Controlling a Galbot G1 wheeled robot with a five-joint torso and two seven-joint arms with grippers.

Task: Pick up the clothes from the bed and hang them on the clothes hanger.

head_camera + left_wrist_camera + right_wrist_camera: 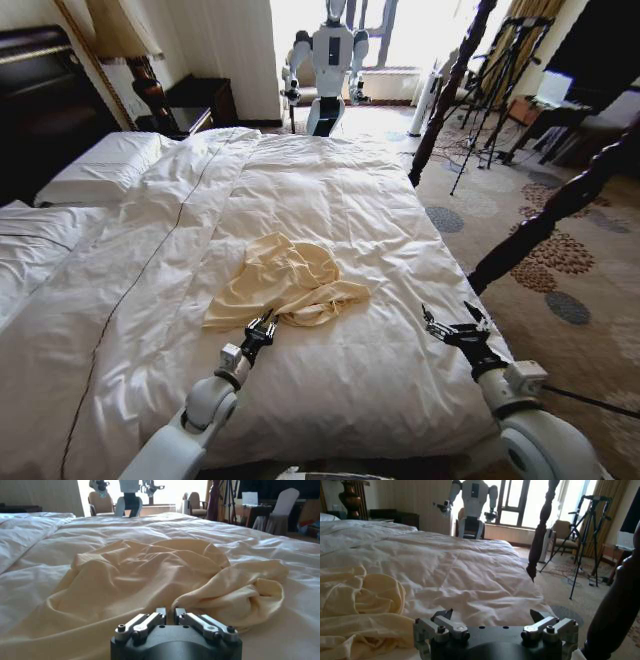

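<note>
**Left end effector at the shirt's near hem, fingers together; right one spread and waiting**

Left end effector (262, 326) stood at the near edge of the clothes (285, 280), a pale yellow shirt lying crumpled on the white duvet of the bed (330, 200), towards its foot. In the left wrist view the two fingertips (161, 611) sat nearly touching, with only a thin slit between them, and the shirt's hem lay directly in front of them. I could not confirm from either view that any fabric was pinched between them; I judged the grasp as not yet proven.

Right end effector (455, 328) hovered over bare duvet near the bed's right edge, apart from the shirt, its fingers spread wide and holding nothing. A dark wooden post (545, 215) rose close beside that arm.

I saw no hanger within reach, so I judged the task to be at its first step: securing the shirt.

For a sound pickup I recommended taking a thick fold, such as the bunched roll (240, 592) just beside the left fingertips, not a single thin layer, since the fabric looked soft and slippery. The bite should stay shallow enough to leave the duvet out of it. Any lift should be slow and straight up, with the right arm kept clear of the post.
</note>
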